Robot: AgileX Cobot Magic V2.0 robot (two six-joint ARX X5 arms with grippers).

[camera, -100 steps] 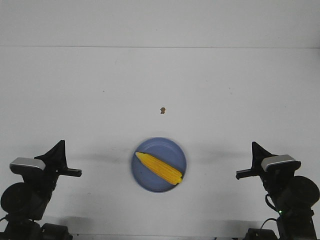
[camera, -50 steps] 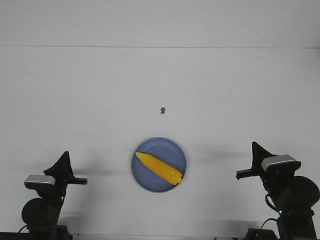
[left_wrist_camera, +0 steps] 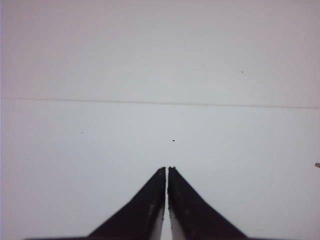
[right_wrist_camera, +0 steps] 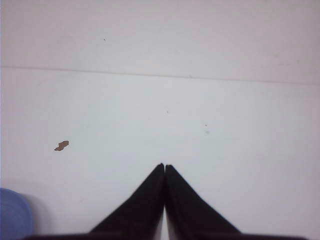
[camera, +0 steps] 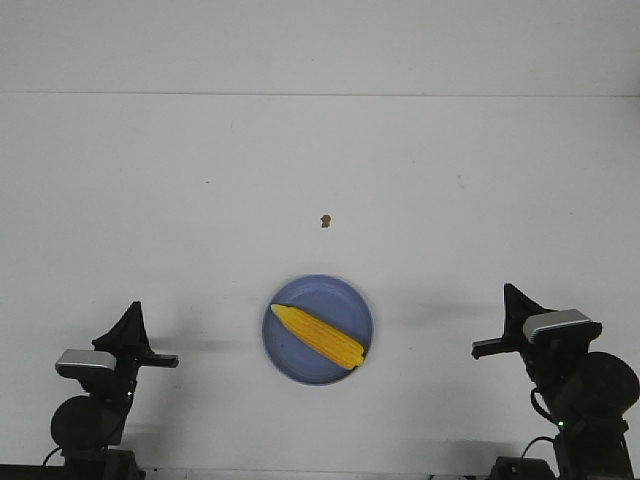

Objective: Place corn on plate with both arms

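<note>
Lab: bare white table (camera: pixel 150 180), robot arms (camera: pixel 95 400).

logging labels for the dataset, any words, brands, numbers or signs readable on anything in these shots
None: no readable text in any view.
The corn, the blue plate and the white table are plain.
The grey-white camera blocks on the arms show no legible marking.
The brown speck is a scrap, not a sign.
The left gripper and right gripper are bare black.
</note>
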